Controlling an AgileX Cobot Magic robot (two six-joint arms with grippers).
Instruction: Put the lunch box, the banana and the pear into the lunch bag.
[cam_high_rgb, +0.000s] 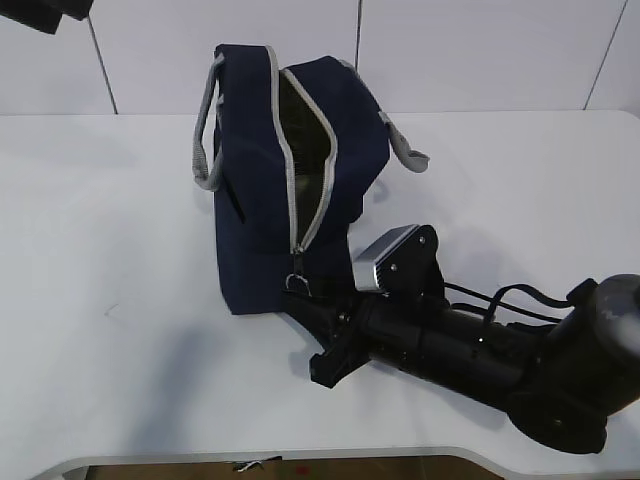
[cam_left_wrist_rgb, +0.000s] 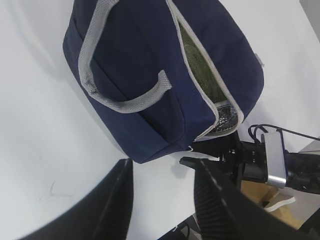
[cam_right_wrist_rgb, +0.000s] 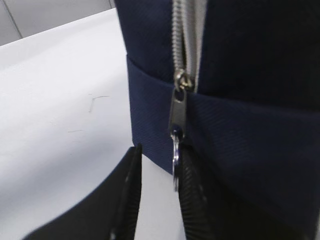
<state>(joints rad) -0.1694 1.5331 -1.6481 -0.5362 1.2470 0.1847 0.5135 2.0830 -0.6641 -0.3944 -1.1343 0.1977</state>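
the boxy navy-blue fabric lunch bag (cam_high_rgb: 270, 180), centre frame, gapes unzipped, showing olive lining; the right gripper (cam_right_wrist_rgb: 160, 195) brackets its ring pull (cam_right_wrist_rgb: 175, 165), grip unclear; the left gripper (cam_left_wrist_rgb: 165, 200) is open.

A broad white matte table (cam_high_rgb: 120, 300) runs back to a pale panelled wall (cam_high_rgb: 470, 50) with thin dark seams.

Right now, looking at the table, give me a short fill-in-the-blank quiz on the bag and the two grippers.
1. The lunch bag is ____ in colour.
2. Its zipper stands ____, showing the lining.
3. The zipper pull hangs beside the ____ gripper.
4. The left gripper holds ____.

Missing words: navy blue; open; right; nothing
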